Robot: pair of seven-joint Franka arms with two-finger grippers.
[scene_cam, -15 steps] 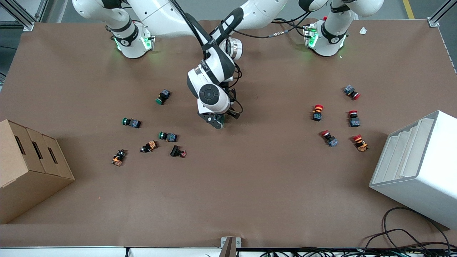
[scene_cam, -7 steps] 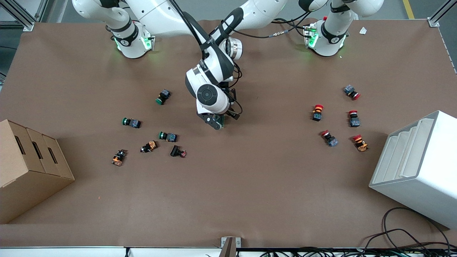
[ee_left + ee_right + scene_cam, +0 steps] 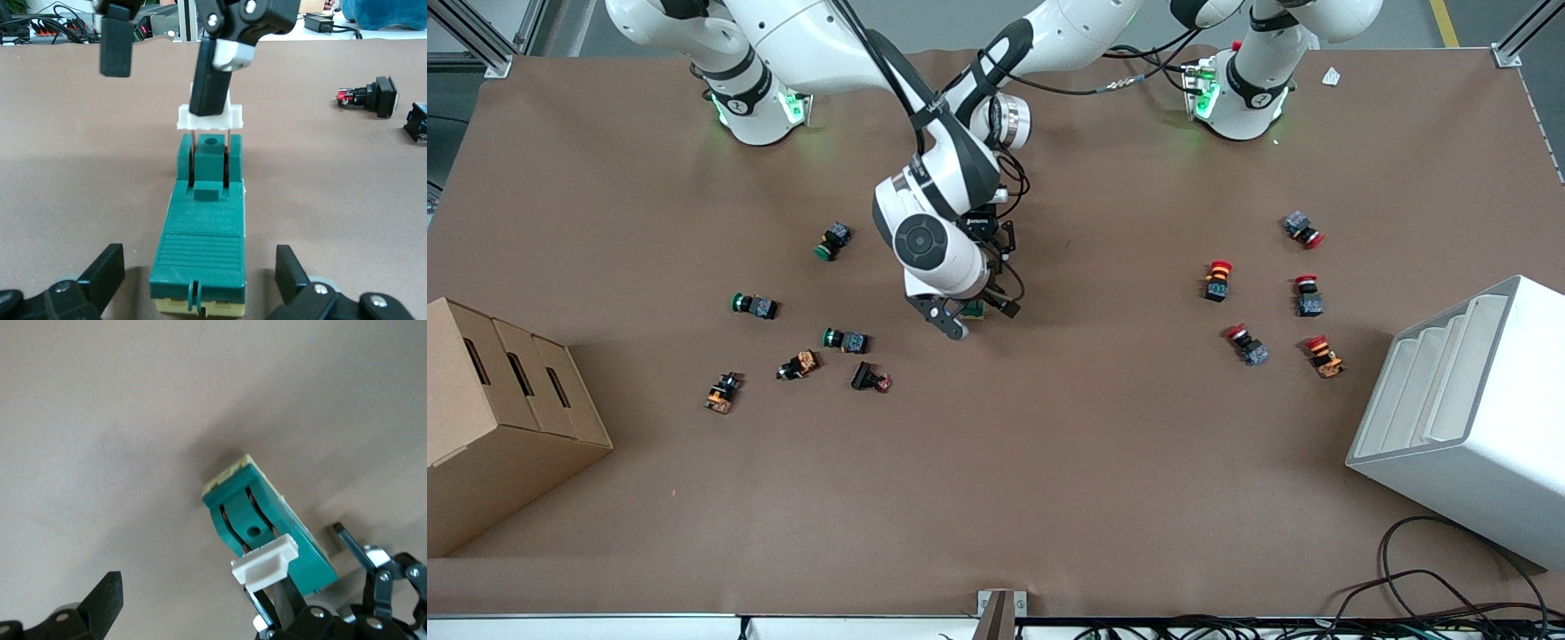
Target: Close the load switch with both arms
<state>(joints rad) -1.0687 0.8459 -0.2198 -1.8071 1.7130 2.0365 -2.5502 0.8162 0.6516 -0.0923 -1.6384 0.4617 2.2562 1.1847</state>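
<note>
The load switch (image 3: 203,233) lies on the bench (image 3: 1049,462) near its middle, between the two spreads of push-buttons (image 3: 845,340). The left gripper (image 3: 200,293) straddles the switch's body, jaws spread wide and touching nothing. The right gripper (image 3: 193,613) is also open, with one finger (image 3: 210,87) pressed on the white lever (image 3: 209,118) (raised on thin metal blades). With the body unclamped, I judge a push could slide or tip the switch, or the finger may slip off the lever.
</note>
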